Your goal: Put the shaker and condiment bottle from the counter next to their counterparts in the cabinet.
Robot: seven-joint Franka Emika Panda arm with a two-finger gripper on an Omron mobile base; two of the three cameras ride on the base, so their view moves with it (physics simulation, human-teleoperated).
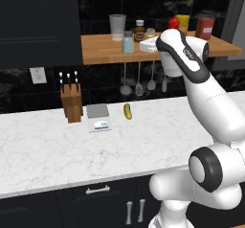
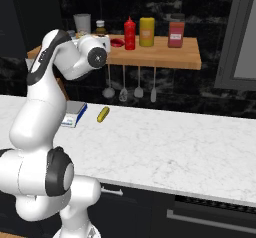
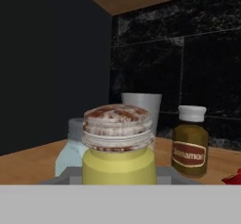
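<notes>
Olive-yellow cylindrical shaker with a pinkish-tan speckled top (image 3: pixel 118 148): seen close up in the hand view, upright, low and central, just in front of the camera over the shelf board. Whether the gripper's fingers hold it cannot be told; the fingertips are hidden behind it and the grey band.

Pale blue shaker with a grey cap (image 1: pixel 128 42): stands on the long light-brown wooden shelf board (image 1: pixel 105 52), just left of the arm's hand; in the hand view it sits directly behind and left of the olive shaker.

Slim red squeeze bottle with a narrower red cap (image 2: pixel 130 34): upright on the shelf, just beside the wide yellow bottle (image 2: pixel 146 31), to its left.

Red boxy jar with a dark lid (image 2: pixel 176 33): on the shelf, right of the yellow bottle, apart from it.

Pale grey tumbler (image 1: pixel 117 27): at the back of the shelf, left of a small brown labelled spice jar with a white cap (image 3: pixel 190 141).

White marble worktop with grey veins (image 1: pixel 43 150): carries a wooden knife block (image 1: pixel 72 102), a kitchen scale with a grey plate and a yellow oblong pickle-like item (image 1: pixel 128 111).

Metal utensils (image 2: pixel 123 87): hang below the shelf against the black wall.
</notes>
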